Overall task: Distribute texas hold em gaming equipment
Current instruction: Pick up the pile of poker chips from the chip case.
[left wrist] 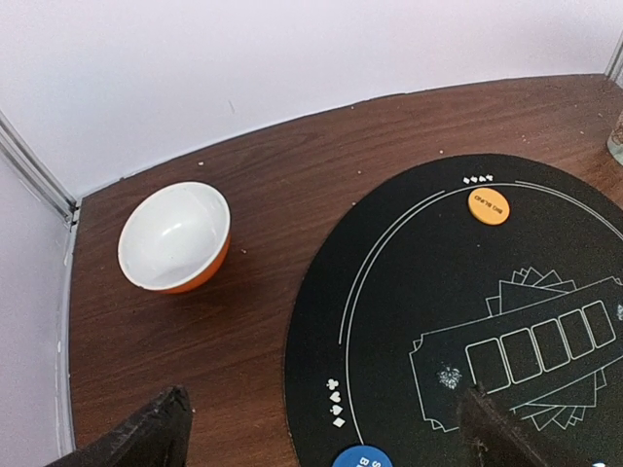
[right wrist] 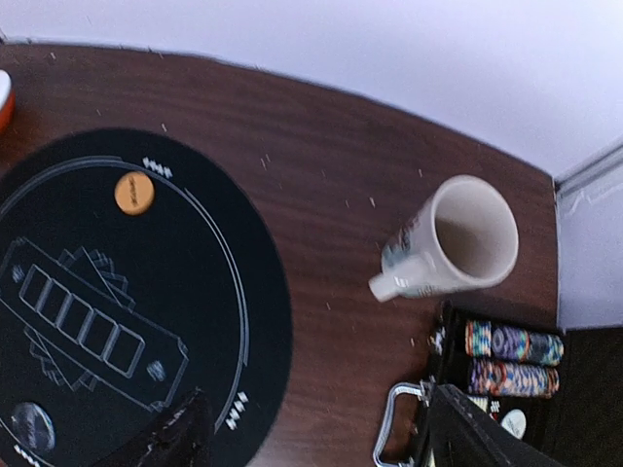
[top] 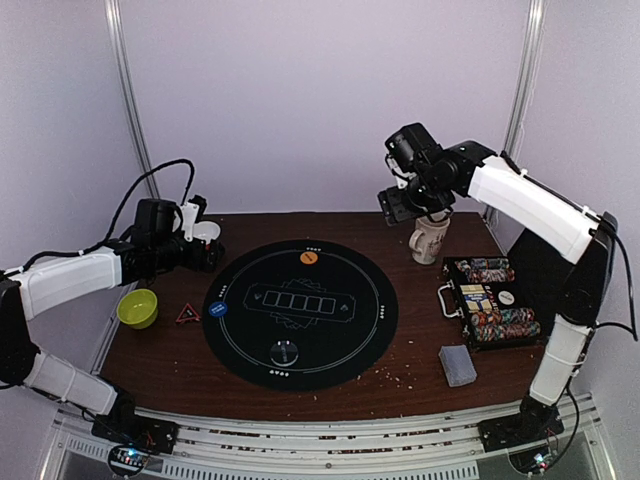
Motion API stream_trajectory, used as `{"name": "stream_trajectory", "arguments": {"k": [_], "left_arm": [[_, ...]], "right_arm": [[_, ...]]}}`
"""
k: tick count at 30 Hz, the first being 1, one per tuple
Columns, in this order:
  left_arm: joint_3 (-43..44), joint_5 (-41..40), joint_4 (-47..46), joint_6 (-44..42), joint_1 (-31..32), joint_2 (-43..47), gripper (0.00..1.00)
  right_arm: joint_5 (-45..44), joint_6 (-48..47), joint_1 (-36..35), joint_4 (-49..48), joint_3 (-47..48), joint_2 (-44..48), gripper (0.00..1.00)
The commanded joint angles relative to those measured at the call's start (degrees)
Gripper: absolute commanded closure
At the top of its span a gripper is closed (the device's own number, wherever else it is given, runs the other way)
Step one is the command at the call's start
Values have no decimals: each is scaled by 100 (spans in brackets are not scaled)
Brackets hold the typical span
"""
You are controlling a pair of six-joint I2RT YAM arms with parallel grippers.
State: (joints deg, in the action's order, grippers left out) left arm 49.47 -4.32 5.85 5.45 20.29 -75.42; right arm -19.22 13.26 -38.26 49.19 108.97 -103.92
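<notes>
I see the table [top: 420, 372] with the round black mat [top: 300, 330] at its middle and the open case [top: 447, 300] of striped poker chips [top: 505, 322] to its right. My left gripper [left wrist: 321, 433] hovers near the mat's far-left edge, jaws wide and empty. My right gripper [right wrist: 321, 438] hangs near the mug [right wrist: 458, 243], fingers spread with nothing between them. The grey-blue card deck [top: 458, 364] lies just in front of the case, and on the mat sit an orange disc [top: 309, 257] at the far edge, a blue disc [top: 218, 309] at the left and a clear disc [top: 284, 352] at the near edge.
</notes>
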Motion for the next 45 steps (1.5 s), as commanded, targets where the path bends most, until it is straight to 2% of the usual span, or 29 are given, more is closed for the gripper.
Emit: {"name": "stream_trajectory", "arguments": {"k": [1, 7, 13, 16, 21, 25, 27, 31, 36, 39, 45], "left_arm": [[-13, -10, -286, -45, -52, 132, 2], [-33, 46, -312, -35, -52, 181, 2], [-18, 102, -283, -27, -52, 247, 2], [-30, 98, -269, -20, -52, 266, 2], [15, 114, -227, -41, -54, 196, 2], [-1, 49, -206, -76, -54, 181, 2], [-24, 31, -239, -95, -52, 167, 2], [3, 4, -240, -160, -52, 49, 2], [37, -34, -223, -211, -57, -64, 2], [40, -34, -224, -222, -54, -111, 2], [43, -8, -224, -226, -52, -138, 2]], "right_arm": [[22, 303, 95, 1367, -856, 535, 21], [792, 785, 219, 1213, -2506, 1177, 15], [523, 676, 1016, 922, -3022, 1426, 14], [351, 517, 1466, 680, -3165, 1435, 18], [273, 76, 2086, 55, -3135, 1067, 29], [506, -75, 2683, -329, -2881, 425, 39], [668, -255, 2897, -437, -2700, 120, 39], [886, -454, 2991, -315, -2274, -495, 30], [822, -577, 2999, -364, -2079, -864, 37], [625, -605, 2998, -288, -1913, -1093, 46], [465, -592, 2998, -237, -1826, -1299, 49]]}}
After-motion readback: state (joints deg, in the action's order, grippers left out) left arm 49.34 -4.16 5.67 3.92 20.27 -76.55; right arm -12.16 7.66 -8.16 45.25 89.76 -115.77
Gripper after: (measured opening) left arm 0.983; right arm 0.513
